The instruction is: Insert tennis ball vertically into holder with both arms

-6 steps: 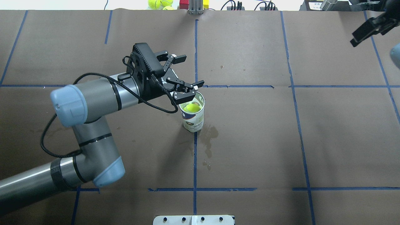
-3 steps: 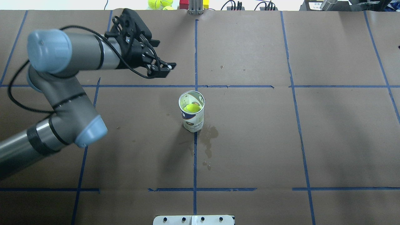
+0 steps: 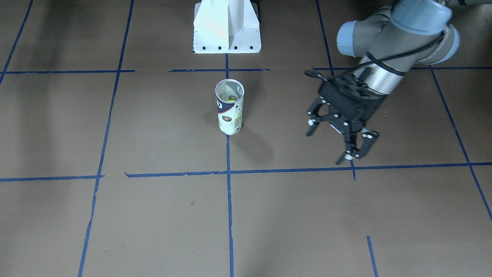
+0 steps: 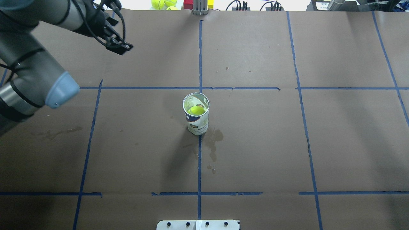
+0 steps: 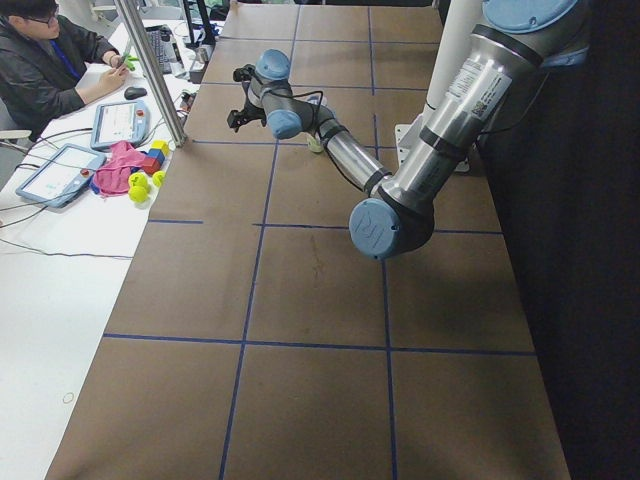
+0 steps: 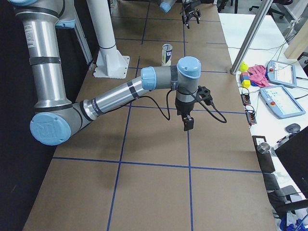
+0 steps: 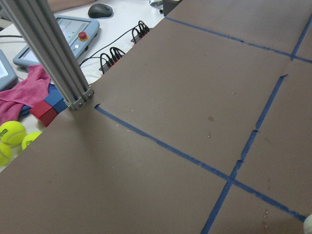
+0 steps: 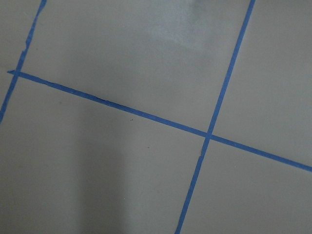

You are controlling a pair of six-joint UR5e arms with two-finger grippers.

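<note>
Left black two-finger gripper (image 3: 330,145) hangs over the brown paper-covered table (image 4: 287,143) with its fingers spread apart, well to the robot's left of the holder. Right black gripper (image 6: 187,124) points down at the table, its fingers spread apart. Nearest the robot stands a white metal pedestal base (image 3: 226,27). Beyond it, the opaque white tennis-ball holder with its navy-and-white label (image 4: 197,119) stands upright on the central blue tape line (image 4: 199,166), mouth up, with a yellow-green tennis ball (image 4: 196,110) inside. Loose tennis balls (image 4: 163,3) lie past the far edge.
</note>
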